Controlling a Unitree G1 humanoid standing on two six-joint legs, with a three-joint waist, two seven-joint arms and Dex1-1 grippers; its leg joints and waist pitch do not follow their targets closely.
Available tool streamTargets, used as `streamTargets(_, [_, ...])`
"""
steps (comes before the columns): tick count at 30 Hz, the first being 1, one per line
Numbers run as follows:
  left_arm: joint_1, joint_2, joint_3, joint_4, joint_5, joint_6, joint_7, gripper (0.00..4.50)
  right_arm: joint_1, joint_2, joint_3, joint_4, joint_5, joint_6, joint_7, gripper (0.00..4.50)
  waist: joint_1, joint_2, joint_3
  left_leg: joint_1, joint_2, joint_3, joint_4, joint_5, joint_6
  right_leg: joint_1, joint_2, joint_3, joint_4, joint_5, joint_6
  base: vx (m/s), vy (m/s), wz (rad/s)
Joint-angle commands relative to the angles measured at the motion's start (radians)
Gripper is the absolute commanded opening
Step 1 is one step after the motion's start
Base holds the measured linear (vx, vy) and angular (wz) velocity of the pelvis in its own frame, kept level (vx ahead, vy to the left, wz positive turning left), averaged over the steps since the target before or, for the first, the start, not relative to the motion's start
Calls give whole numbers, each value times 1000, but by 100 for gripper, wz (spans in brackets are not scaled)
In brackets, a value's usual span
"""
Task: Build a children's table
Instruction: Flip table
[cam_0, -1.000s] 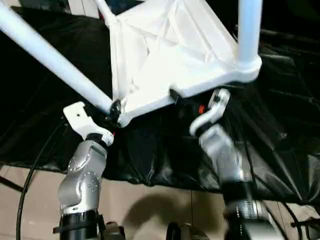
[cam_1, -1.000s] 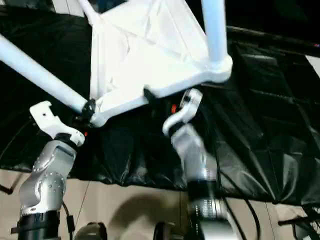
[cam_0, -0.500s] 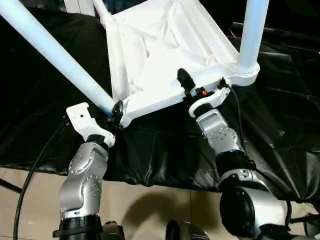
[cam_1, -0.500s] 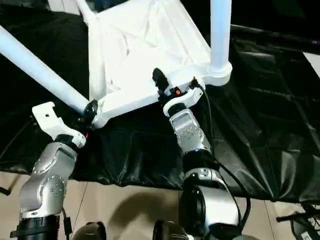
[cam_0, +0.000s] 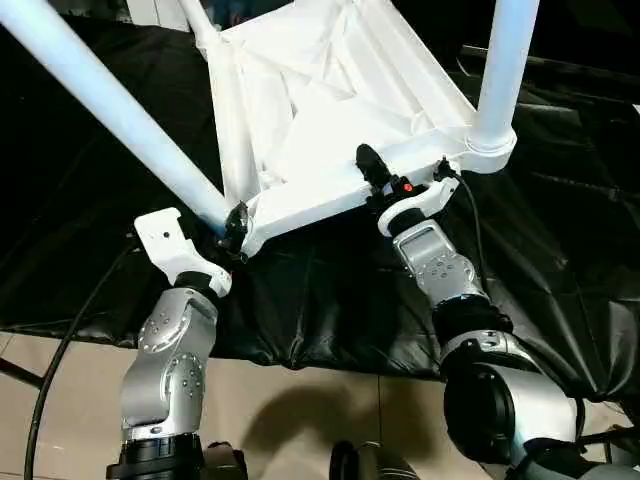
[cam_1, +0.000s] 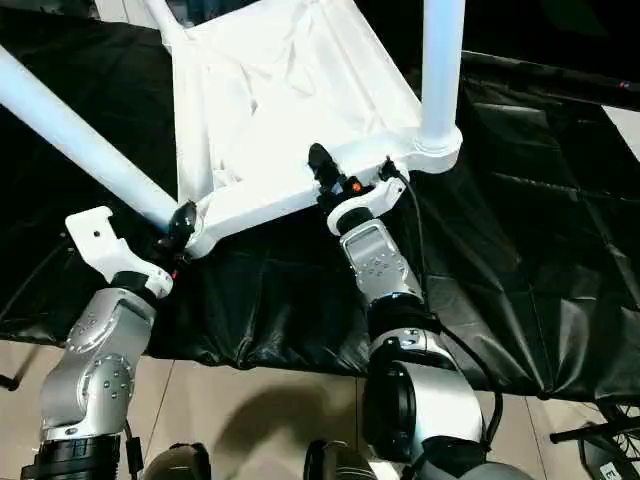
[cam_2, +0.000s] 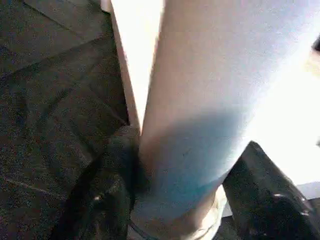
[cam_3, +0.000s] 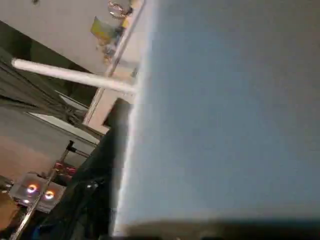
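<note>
The children's table (cam_0: 330, 110) is seen upside down on the black sheet (cam_0: 560, 250). Its near-left leg (cam_0: 110, 105) is clasped at the base by the left gripper (cam_0: 232, 225). Its near edge is pinched by the right gripper (cam_0: 378, 180).

**Table Legs Cut Off, Pincer Tips Hidden**

The upturned children's table (cam_0: 330, 120) is cropped by the head views' top edge, so the far-right corner and the upper ends of the near-left leg (cam_0: 110, 110) and near-right leg (cam_0: 500, 70) are lost. The left pincer (cam_0: 232, 228) is largely masked by that left leg's base, the right pincer (cam_0: 385, 185) partly by the table's near rim. In the right wrist view, background objects are blurred, but some can still be made out.
</note>
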Motion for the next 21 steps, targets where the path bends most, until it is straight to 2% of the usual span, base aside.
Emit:
streamTargets(1, [31, -25, -55, 8, -15, 16, -37, 315, -23, -10, -6, -18, -3, -15, 7, 231, 6, 1, -95, 22, 26, -2, -49, 85, 168, 68, -51, 45, -36, 114, -286, 0, 0, 0])
streamTargets(2, [36, -14, -62, 2, -9, 15, -47, 315, -22, -12, -8, -25, -4, -19, 3, 231, 7, 1, -98, 21, 25, -2, -47, 100, 174, 70, -51, 45, -32, 138, -289, 0, 0, 0])
streamTargets(3, [53, 15, -75, -15, -4, 21, -80, 334, -14, -19, -14, -53, -3, -22, -12, 221, 9, -4, -104, 16, 23, -5, -42, 143, 192, 74, -51, 45, -25, 190, -291, 0, 0, 0])
streamTargets(4, [73, 49, -87, -34, -4, 31, -117, 339, -3, -27, -19, -87, -1, -22, -26, 220, 10, -1, -103, 19, 23, -3, -40, 158, 209, 69, -49, 45, -24, 210, -294, 0, 0, 0])
streamTargets(6, [103, 98, -103, -60, -1, 51, -166, 351, 14, -40, -24, -133, -1, -18, -43, 217, 11, 1, -103, 20, 24, -1, -40, 153, 218, 68, -48, 45, -24, 194, -293, 0, 0, 0])
streamTargets(8, [139, 148, -119, -86, 9, 66, -209, 361, 39, -55, -25, -189, -6, -11, -58, 215, 12, 3, -102, 22, 25, -1, -42, 143, 210, 65, -47, 45, -26, 169, -287, 0, 0, 0])
streamTargets(9, [170, 190, -141, -110, 21, 68, -242, 379, 65, -67, -24, -245, -7, 0, -75, 212, 15, 6, -101, 26, 26, 1, -42, 124, 188, 63, -45, 46, -27, 144, -275, 0, 0, 0])
streamTargets(12, [193, 219, -163, -131, 37, 64, -266, 394, 86, -73, -28, -287, -4, 11, -88, 210, 24, 6, -98, 27, 26, 3, -46, 84, 155, 62, -42, 48, -32, 98, -251, 0, 0, 0])
streamTargets(13, [206, 237, -183, -162, 44, 62, -284, 405, 110, -81, -22, -333, -14, 21, -102, 210, 28, 8, -96, 28, 27, 4, -51, 40, 121, 61, -43, 50, -37, 54, -240, 0, 0, 0])
streamTargets(14, [218, 256, -207, -195, 55, 51, -303, 422, 138, -89, -13, -389, -24, 35, -115, 208, 29, 7, -98, 28, 27, 5, -50, 29, 112, 62, -43, 50, -36, 51, -237, 0, 0, 0])
streamTargets(15, [224, 274, -231, -225, 64, 36, -323, 422, 165, -97, -4, -441, -33, 50, -127, 208, 31, 4, -95, 28, 27, 4, -53, 11, 96, 61, -42, 51, -39, 29, -218, 0, 0, 0])
streamTargets(16, [220, 291, -255, -244, 83, 7, -343, 428, 186, -103, 2, -483, -39, 66, -139, 208, 34, 1, -94, 31, 27, 5, -54, -7, 85, 59, -43, 53, -40, 5, -198, 0, 0, 0])
streamTargets(17, [213, 299, -268, -252, 98, -16, -353, 434, 199, -106, 5, -509, -43, 75, -149, 207, 33, -1, -91, 27, 25, 4, -57, -13, 80, 60, -41, 53, -44, -13, -185, 0, 0, 0])
streamTargets(18, [200, 305, -283, -260, 110, -36, -364, 443, 217, -110, 9, -546, -48, 87, -164, 207, 33, -1, -92, 25, 25, 4, -57, -22, 70, 61, -42, 53, -44, -28, -178, 0, 0, 0])
streamTargets(19, [176, 317, -302, -277, 118, -52, -387, 448, 247, -117, 16, -608, -57, 105, -193, 207, 32, 1, -89, 26, 22, 4, -60, -52, 41, 56, -41, 55, -50, -78, -149, 0, 0, 0])
streamTargets(21, [158, 325, -312, -289, 126, -60, -397, 450, 263, -122, 19, -647, -60, 118, -216, 207, 29, -1, -89, 23, 20, 4, -61, -69, 23, 56, -41, 56, -52, -97, -126, 0, 0, 0])
